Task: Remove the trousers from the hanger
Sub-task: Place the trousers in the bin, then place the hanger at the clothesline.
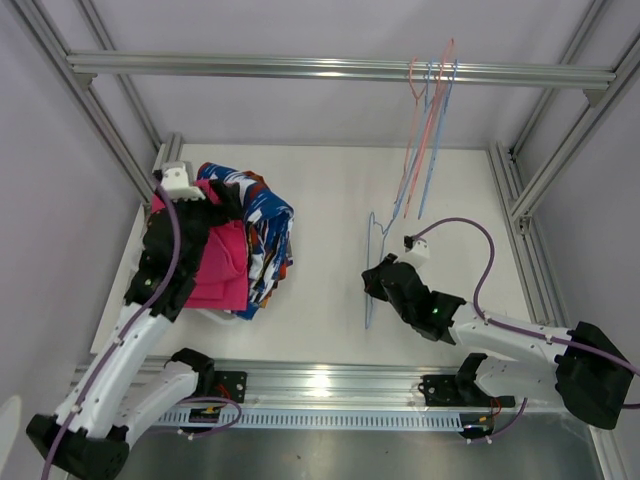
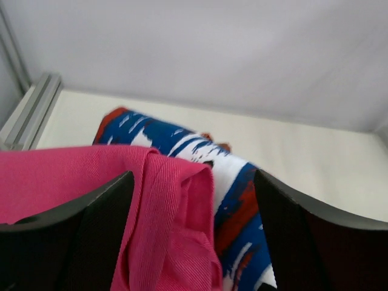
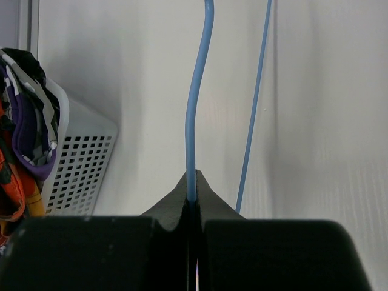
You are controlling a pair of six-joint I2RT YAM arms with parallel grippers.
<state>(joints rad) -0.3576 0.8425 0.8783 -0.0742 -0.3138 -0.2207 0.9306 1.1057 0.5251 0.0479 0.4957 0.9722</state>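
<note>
At the left of the bench (image 1: 330,190) the trousers sit in a heap in a white perforated basket (image 3: 82,157). The left fingers (image 2: 103,218) are spread wide over the heap. A fold of the pink trousers (image 2: 163,224) rises between them, unclamped. Just beside it to the right lie the blue-white-red patterned trousers (image 1: 268,225). The right wrist view shows orange trousers (image 3: 9,188) and purple-white patterned trousers (image 3: 27,133) spilling over the basket's rim. Right of centre, well apart from the heap, the right fingers (image 3: 173,209) are pressed together, pinching a blue wire hanger (image 3: 193,121). Further back, pink and blue wire hangers (image 1: 425,130) hang from the aluminium rail (image 1: 300,68).
</note>
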